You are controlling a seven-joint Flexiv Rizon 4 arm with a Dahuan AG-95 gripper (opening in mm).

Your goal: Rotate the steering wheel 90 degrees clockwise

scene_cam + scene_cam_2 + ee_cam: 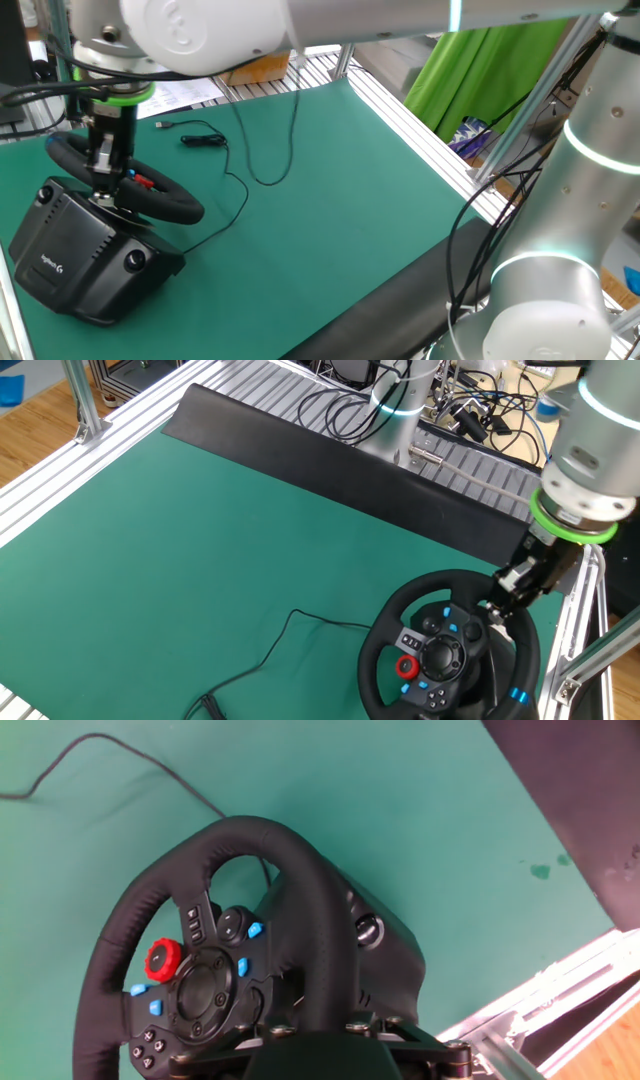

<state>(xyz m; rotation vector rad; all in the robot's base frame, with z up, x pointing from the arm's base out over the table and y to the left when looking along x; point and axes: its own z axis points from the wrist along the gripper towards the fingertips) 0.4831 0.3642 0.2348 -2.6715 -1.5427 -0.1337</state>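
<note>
We see a black steering wheel (447, 650) on its bulky black base (75, 252), standing at one corner of a green table mat (200, 550), close to the aluminium frame rail (575, 625) at the table's edge. The wheel face tilts up and away from the base. In the other fixed view a red knob (407, 667) sits left of the hub and small blue buttons ring the centre; a blue mark shows low on the rim near the picture's bottom edge. In the hand view the red knob lies at the left of the hub, with the rim arching over the top of it.

Our arm comes down from above, its silver wrist with a green ring (570, 530) held over the wheel's far side. The gripper (505, 600) points steeply down at the rim on the side nearest the frame rail. In one fixed view the fingers (105, 160) straddle the rim's upper part. Whether they are pressed tight on the rim or only resting around it, we cannot tell.

A thin black cable (255, 150) trails across the mat away from the base.
</note>
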